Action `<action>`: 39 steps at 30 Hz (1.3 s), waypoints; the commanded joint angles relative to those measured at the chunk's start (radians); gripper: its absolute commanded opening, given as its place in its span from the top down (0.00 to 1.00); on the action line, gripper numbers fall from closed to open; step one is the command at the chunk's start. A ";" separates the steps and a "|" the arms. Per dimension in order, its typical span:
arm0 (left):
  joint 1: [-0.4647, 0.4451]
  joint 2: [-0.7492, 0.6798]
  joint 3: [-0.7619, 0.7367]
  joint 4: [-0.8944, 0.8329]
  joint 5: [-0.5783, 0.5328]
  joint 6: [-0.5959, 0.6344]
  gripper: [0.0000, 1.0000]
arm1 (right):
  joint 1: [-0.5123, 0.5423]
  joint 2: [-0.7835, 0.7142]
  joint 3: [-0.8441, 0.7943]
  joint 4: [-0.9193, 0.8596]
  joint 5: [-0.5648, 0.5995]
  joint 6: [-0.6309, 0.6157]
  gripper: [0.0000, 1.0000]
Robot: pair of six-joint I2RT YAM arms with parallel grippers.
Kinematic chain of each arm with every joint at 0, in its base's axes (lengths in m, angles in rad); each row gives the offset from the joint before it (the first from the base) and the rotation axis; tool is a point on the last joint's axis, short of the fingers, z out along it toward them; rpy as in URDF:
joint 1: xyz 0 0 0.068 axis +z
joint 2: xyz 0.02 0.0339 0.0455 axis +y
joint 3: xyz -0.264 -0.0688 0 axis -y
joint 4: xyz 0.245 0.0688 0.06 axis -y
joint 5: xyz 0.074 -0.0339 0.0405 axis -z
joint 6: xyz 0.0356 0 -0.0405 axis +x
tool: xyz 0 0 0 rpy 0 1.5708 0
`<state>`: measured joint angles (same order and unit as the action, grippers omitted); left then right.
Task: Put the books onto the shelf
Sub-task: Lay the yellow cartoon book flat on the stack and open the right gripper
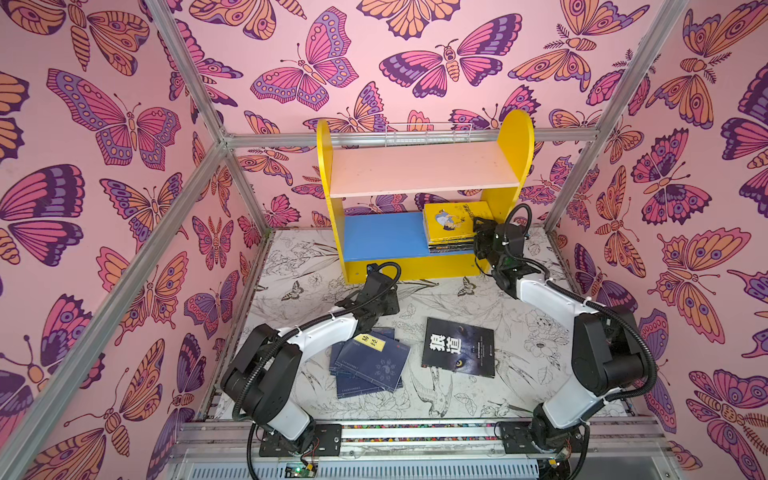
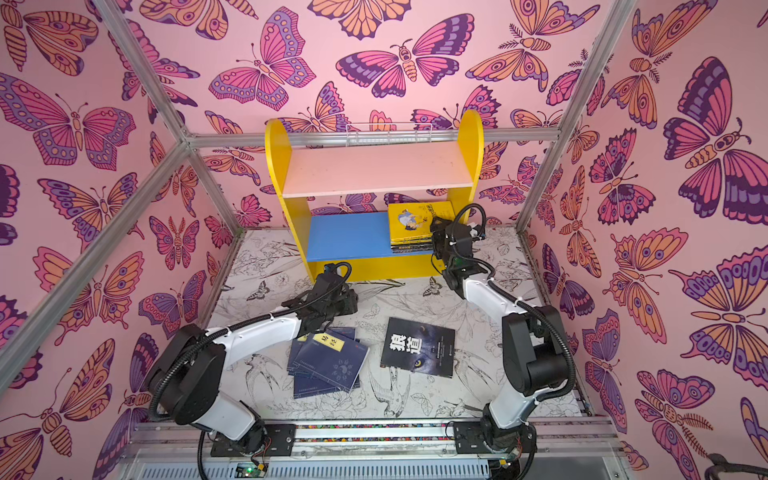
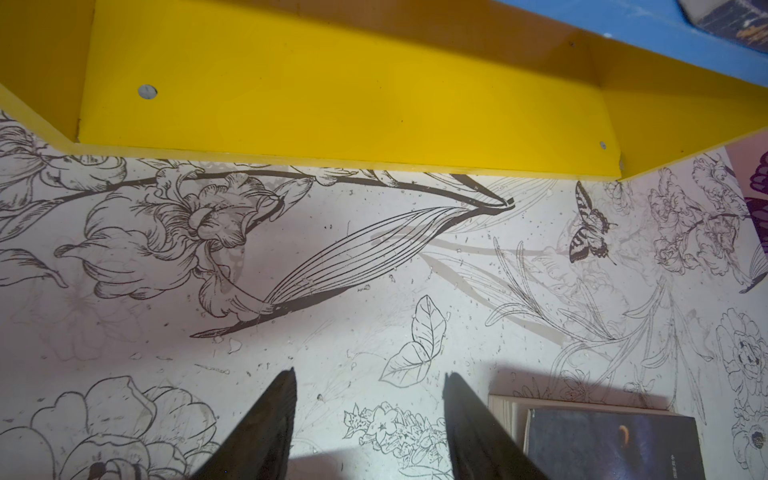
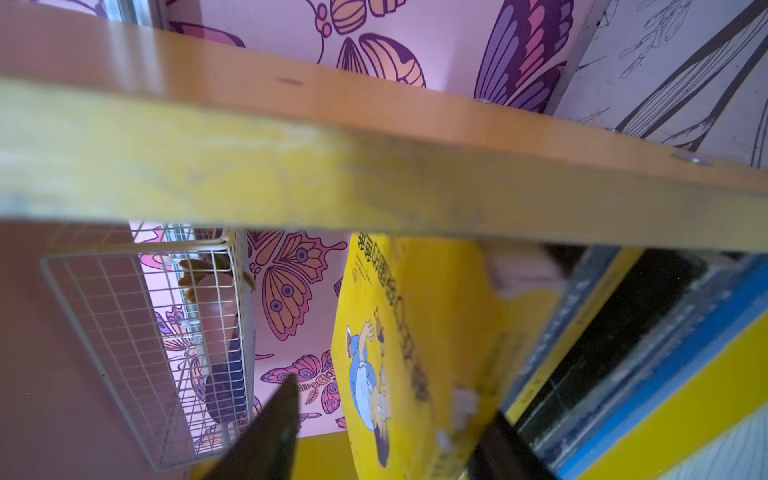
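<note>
On the blue lower board (image 1: 382, 235) of the shelf (image 1: 515, 137), at its right end, the yellow cartoon book (image 1: 451, 220) lies flat atop a small stack (image 1: 451, 245). The right claw (image 4: 395, 401) stands wide with a finger on each side of the book and does not pinch it, so the placing step looks about done. Next it should back straight out without dragging the cover. On the table (image 1: 457, 299) lie the navy pile (image 1: 370, 361) and the black book (image 1: 459, 347); the left claw (image 3: 370, 374), half spread and empty, hovers in front of the shelf, near the black book
</note>
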<state>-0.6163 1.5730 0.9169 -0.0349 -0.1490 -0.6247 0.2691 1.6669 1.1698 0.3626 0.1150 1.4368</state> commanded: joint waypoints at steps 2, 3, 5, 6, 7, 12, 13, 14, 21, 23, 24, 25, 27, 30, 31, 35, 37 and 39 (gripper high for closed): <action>-0.005 0.014 0.003 -0.019 0.005 0.011 0.41 | -0.003 -0.059 0.080 -0.189 -0.019 -0.016 0.02; -0.005 0.014 0.004 -0.019 0.005 0.011 0.41 | -0.003 -0.060 0.086 -0.214 -0.025 -0.018 0.01; -0.005 0.014 0.004 -0.019 0.004 0.010 0.42 | -0.003 -0.061 0.093 -0.247 -0.037 -0.022 0.01; -0.003 0.014 0.003 -0.020 0.005 0.010 0.42 | -0.004 -0.059 0.094 -0.267 -0.044 -0.020 0.01; -0.004 0.015 0.004 -0.019 0.005 0.010 0.42 | -0.004 -0.061 0.094 -0.281 -0.051 -0.019 0.01; -0.005 0.011 -0.001 -0.019 0.004 0.010 0.42 | -0.005 -0.081 0.090 -0.346 -0.064 -0.086 0.01; -0.004 0.010 -0.001 -0.019 0.002 0.012 0.42 | -0.005 -0.087 0.092 -0.362 -0.070 -0.110 0.01; -0.005 0.009 -0.003 -0.020 0.001 0.011 0.42 | -0.004 -0.087 0.097 -0.389 -0.072 -0.130 0.01; -0.004 0.022 0.006 -0.020 0.003 0.012 0.42 | -0.003 -0.142 0.106 -0.482 -0.137 -0.272 0.73; -0.004 0.030 0.012 -0.021 0.002 0.011 0.42 | 0.001 -0.138 0.098 -0.486 -0.147 -0.276 1.00; -0.004 0.034 0.015 -0.025 0.000 0.009 0.42 | 0.002 -0.133 0.096 -0.484 -0.152 -0.274 1.00; -0.004 0.038 0.020 -0.030 0.002 0.009 0.42 | 0.004 -0.123 0.097 -0.480 -0.164 -0.272 1.00; -0.004 0.040 0.022 -0.032 0.003 0.007 0.42 | 0.009 -0.104 0.105 -0.469 -0.180 -0.265 1.00; -0.005 0.037 0.023 -0.034 -0.004 0.008 0.41 | 0.023 -0.060 0.126 -0.462 -0.181 -0.260 1.00; -0.006 0.036 0.023 -0.038 -0.009 0.010 0.41 | 0.025 -0.050 0.135 -0.460 -0.182 -0.256 1.00; -0.006 0.027 0.017 -0.047 -0.024 0.012 0.41 | 0.031 -0.010 0.181 -0.487 -0.184 -0.255 1.00; -0.006 0.025 0.014 -0.051 -0.027 0.012 0.41 | 0.032 0.006 0.195 -0.488 -0.191 -0.252 1.00; -0.006 0.025 0.017 -0.054 -0.029 0.016 0.41 | 0.033 0.015 0.200 -0.488 -0.192 -0.245 1.00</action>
<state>-0.6167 1.6016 0.9211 -0.0566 -0.1574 -0.6247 0.2966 1.6665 1.3258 -0.1089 -0.0677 1.1965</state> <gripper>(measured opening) 0.592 0.016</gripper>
